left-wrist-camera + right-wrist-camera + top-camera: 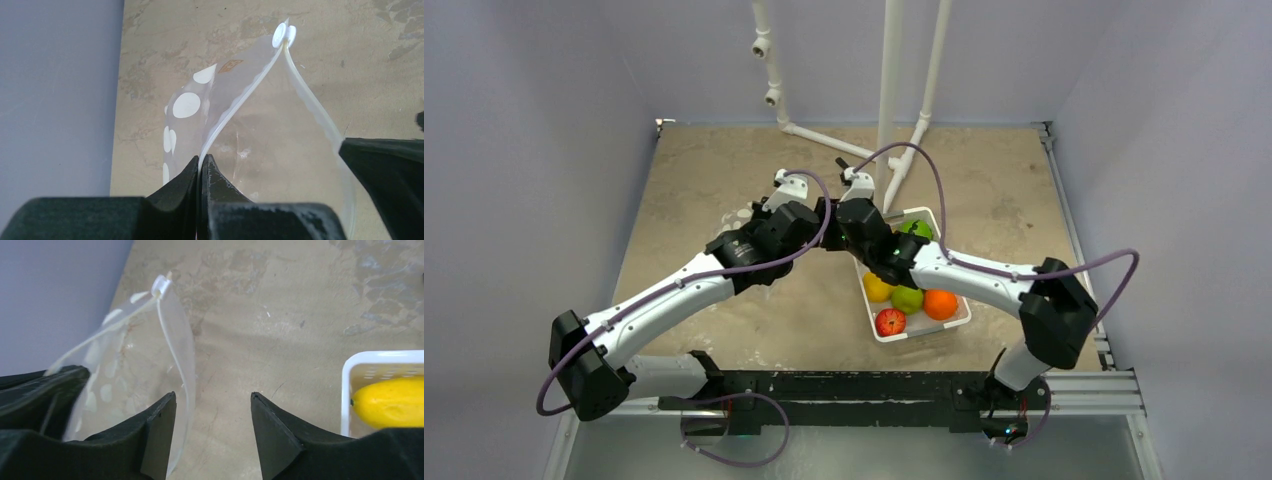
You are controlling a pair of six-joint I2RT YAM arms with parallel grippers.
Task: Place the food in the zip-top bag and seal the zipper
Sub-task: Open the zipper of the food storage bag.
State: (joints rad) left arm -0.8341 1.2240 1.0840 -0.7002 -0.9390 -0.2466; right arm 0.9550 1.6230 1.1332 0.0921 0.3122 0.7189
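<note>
A: Start at the left pincer (201, 165). What is it doing?

B: It is clamped tight on one lip of the zip-top bag (260, 135), right on the zipper (235, 102). From there the strip runs straight away from the pincer to a white clip (283, 34) at its far end. The other lip bows out to the right, so the mouth gapes.

A: And the right pincer (212, 400)?

B: Its jaws stand apart with nothing but bare tabletop (280, 305) between them. The bowed lip of the bag passes just by its left finger. I cannot tell whether they touch.

A: So where is the food from there?

B: All on the other side. The food (907, 298) lies in the white tray (380, 356), off to the right of the right pincer. A yellow fruit (390, 400) shows just inside the rim, its long axis lying left to right. Nothing is in the bag yet.

A: Which arm takes it, then?

B: The right one, I'd say. It is nearer, its forearm already lies over the tray in the top view, and the left is busy holding the mouth. The move turns on that: fruit to its right, open mouth to its left, and the mouth's long axis running away from both pincers.
</note>
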